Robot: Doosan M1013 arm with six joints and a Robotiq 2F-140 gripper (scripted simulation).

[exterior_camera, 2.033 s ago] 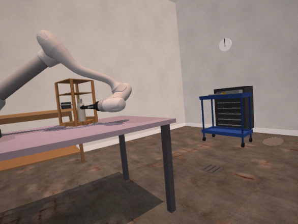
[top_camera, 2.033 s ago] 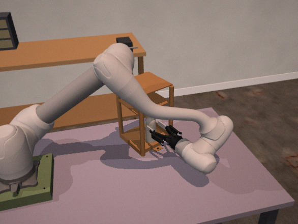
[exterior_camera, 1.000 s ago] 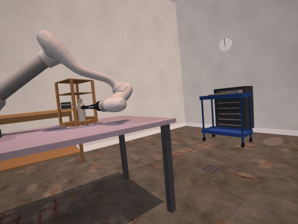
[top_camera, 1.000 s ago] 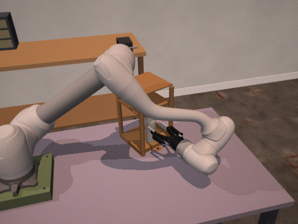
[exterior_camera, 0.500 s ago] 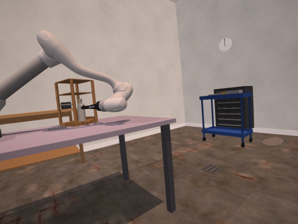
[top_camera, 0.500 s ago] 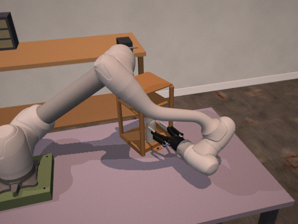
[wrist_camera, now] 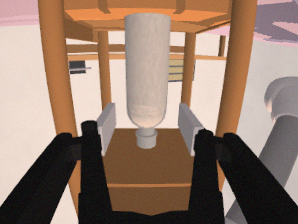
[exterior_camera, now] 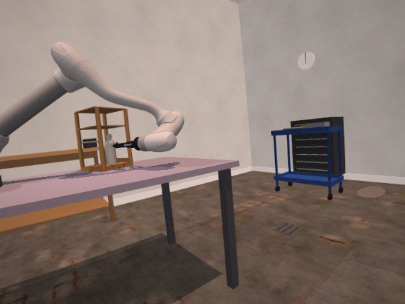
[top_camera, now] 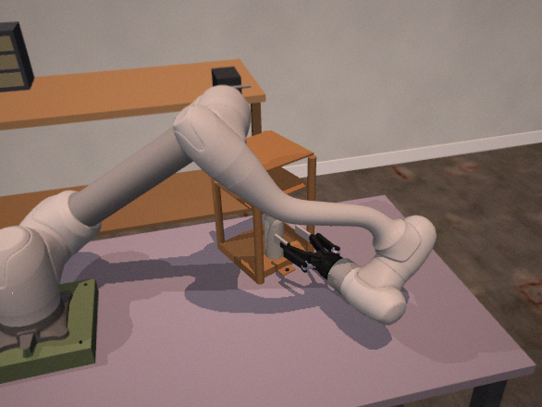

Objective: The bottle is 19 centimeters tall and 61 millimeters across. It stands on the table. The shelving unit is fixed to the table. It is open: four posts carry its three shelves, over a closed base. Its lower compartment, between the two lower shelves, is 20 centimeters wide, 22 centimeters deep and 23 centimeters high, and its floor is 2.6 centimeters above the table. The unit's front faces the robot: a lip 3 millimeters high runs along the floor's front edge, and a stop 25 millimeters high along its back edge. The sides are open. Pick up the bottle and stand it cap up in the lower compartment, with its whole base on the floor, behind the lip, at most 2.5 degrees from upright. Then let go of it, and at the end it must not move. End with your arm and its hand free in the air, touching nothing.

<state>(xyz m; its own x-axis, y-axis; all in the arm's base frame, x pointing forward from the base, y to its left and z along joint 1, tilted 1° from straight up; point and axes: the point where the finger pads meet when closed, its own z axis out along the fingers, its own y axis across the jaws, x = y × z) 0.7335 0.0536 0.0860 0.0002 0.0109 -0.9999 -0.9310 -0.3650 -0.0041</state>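
The white bottle [top_camera: 272, 240] stands cap up on the floor of the lower compartment of the orange shelving unit, midway between its front posts. It also shows in the exterior view [exterior_camera: 110, 150] and in the wrist view [wrist_camera: 148, 72], which is turned upside down. My gripper [top_camera: 291, 235] lies level in front of the unit, pointing into the compartment. Its fingers are open, with a gap on each side of the bottle in the wrist view [wrist_camera: 148, 123]. The fingertips reach about the bottle's front and do not touch it.
The unit's posts [wrist_camera: 55, 63] stand on either side of the gripper's path. A long orange bench with a black box [top_camera: 225, 76] runs behind the table. The green robot base [top_camera: 55, 319] is at the left. A blue cart [exterior_camera: 307, 155] stands far off.
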